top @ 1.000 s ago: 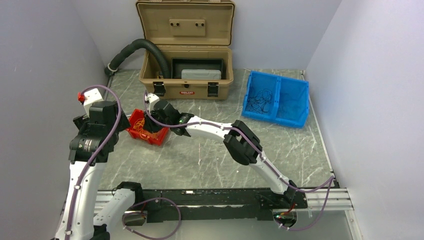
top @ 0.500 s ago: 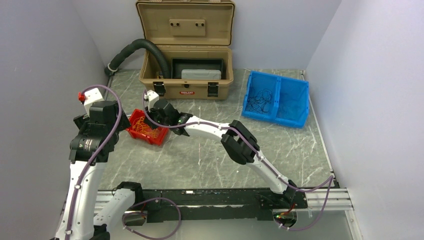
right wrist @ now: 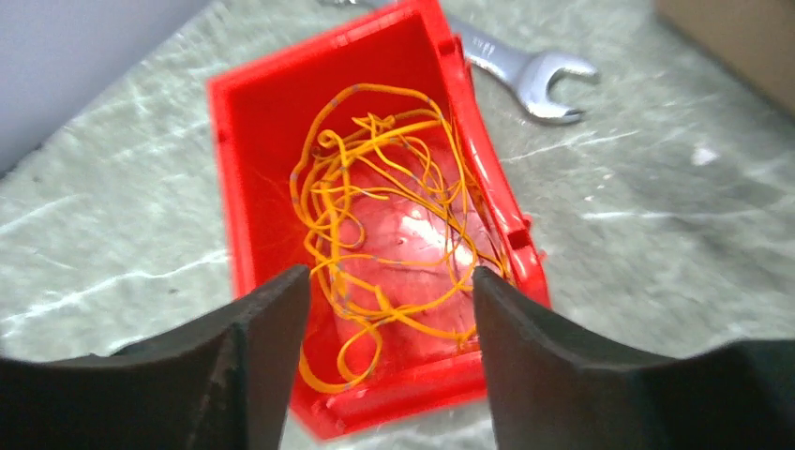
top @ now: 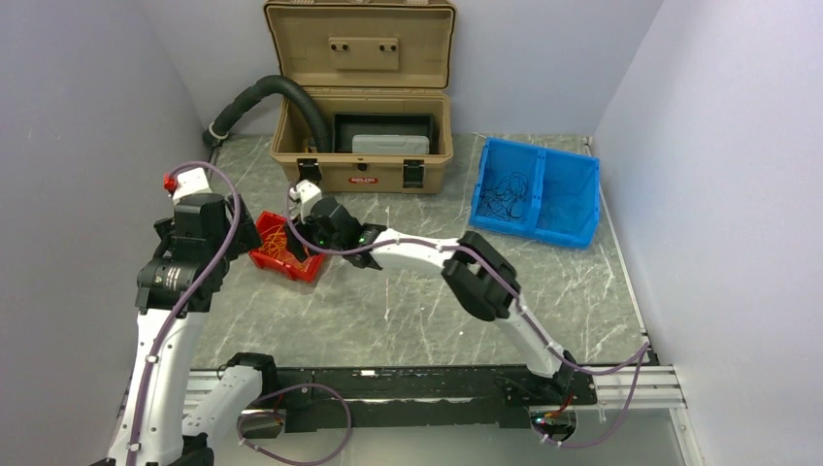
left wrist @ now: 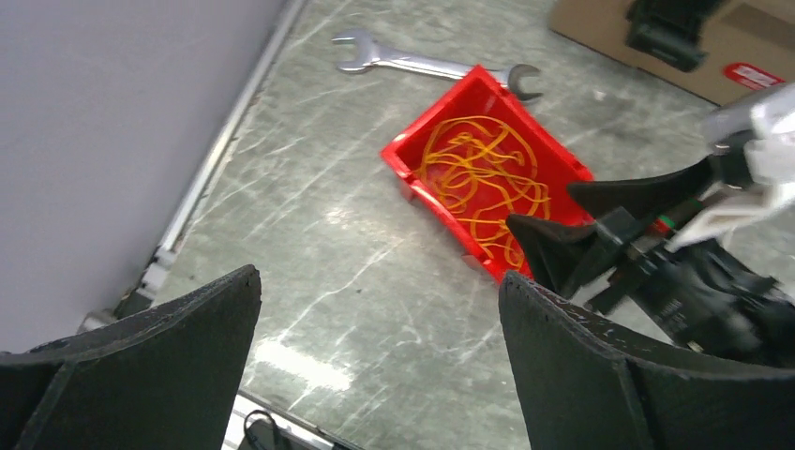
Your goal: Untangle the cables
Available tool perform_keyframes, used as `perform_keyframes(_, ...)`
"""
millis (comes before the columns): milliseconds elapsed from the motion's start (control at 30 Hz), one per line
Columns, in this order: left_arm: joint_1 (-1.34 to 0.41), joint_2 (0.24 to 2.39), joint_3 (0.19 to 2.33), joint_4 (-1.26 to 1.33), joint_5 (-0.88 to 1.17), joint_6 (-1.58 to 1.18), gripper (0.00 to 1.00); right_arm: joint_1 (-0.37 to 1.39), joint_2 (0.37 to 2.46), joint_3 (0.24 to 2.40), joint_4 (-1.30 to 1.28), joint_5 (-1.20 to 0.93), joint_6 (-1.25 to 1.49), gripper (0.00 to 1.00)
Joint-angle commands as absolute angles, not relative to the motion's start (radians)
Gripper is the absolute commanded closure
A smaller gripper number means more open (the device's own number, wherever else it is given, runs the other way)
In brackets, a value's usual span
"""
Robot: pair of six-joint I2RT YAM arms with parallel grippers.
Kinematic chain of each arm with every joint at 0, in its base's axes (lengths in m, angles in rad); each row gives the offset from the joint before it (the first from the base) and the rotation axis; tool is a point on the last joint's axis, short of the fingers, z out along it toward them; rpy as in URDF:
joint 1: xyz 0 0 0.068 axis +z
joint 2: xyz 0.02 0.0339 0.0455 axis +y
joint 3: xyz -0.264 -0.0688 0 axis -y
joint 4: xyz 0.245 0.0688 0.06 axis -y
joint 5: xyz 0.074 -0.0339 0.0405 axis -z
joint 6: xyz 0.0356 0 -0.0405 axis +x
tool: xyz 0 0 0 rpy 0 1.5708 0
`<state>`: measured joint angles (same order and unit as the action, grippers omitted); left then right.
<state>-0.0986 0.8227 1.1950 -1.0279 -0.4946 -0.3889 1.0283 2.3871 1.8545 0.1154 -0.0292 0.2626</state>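
Tangled thin orange cables (right wrist: pixel 394 216) lie in the red plastic bin (right wrist: pixel 258 131) at the centre of the right wrist view. The right gripper (right wrist: pixel 382 292) hangs above them, jaws spread wide, having just let go of them. The left gripper (left wrist: pixel 375 291), jaws also apart, hovers left of the bin, probably to take hold of it.

Grey veined counter (top: pixel 408 316) is bounded by a left wall (top: pixel 78 107), right wall (top: pixel 718 175) and far wall (top: pixel 534 58), all plain pale lilac.
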Motion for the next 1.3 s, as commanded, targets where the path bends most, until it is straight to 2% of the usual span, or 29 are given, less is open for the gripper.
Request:
perform_keyframes(0,-0.094,0.816,1.198,-0.924,-0.296,-0.317,0.01,1.024,2.080,1.706,0.267,-0.001,0.238,0.27)
perform_keyframes(67,-0.094,0.808,1.181,-0.891,-0.226,-0.322,0.01,1.015,1.981,1.605,0.296,0.020,0.248,0.19)
perform_keyframes(167,-0.095,0.804,1.154,-0.846,-0.135,-0.350,0.01,0.985,1.844,1.468,0.310,0.021,0.278,0.12)
perform_keyframes(367,-0.115,0.836,1.108,-0.740,0.072,-0.389,0.01,0.840,1.553,1.193,0.244,-0.033,0.388,0.08)
perform_keyframes(533,-0.259,0.906,1.082,-0.680,0.008,-0.448,0.00,0.664,1.262,0.965,0.156,-0.070,0.405,0.07)
perform_keyframes(633,-0.353,0.941,1.045,-0.612,0.003,-0.486,0.01,0.580,1.126,0.890,0.050,-0.062,0.390,0.03)
perform_keyframes(800,-0.491,1.034,1.001,-0.512,-0.063,-0.503,0.01,0.294,0.966,0.755,-0.046,-0.304,0.465,0.04)
perform_keyframes(867,-0.525,1.050,0.967,-0.466,-0.094,-0.498,0.01,0.204,0.863,0.693,-0.055,-0.321,0.473,0.04)
perform_keyframes(1000,-0.563,0.968,0.797,-0.278,-0.185,-0.505,0.01,0.131,0.716,0.625,-0.130,-0.175,0.445,0.02)
perform_keyframes(1067,-0.566,0.926,0.708,-0.197,-0.224,-0.515,0.01,0.129,0.658,0.581,-0.137,-0.027,0.452,0.02)
perform_keyframes(1267,-0.571,0.873,0.507,0.004,-0.258,-0.470,0.00,0.128,0.486,0.317,0.090,0.143,0.363,0.00)
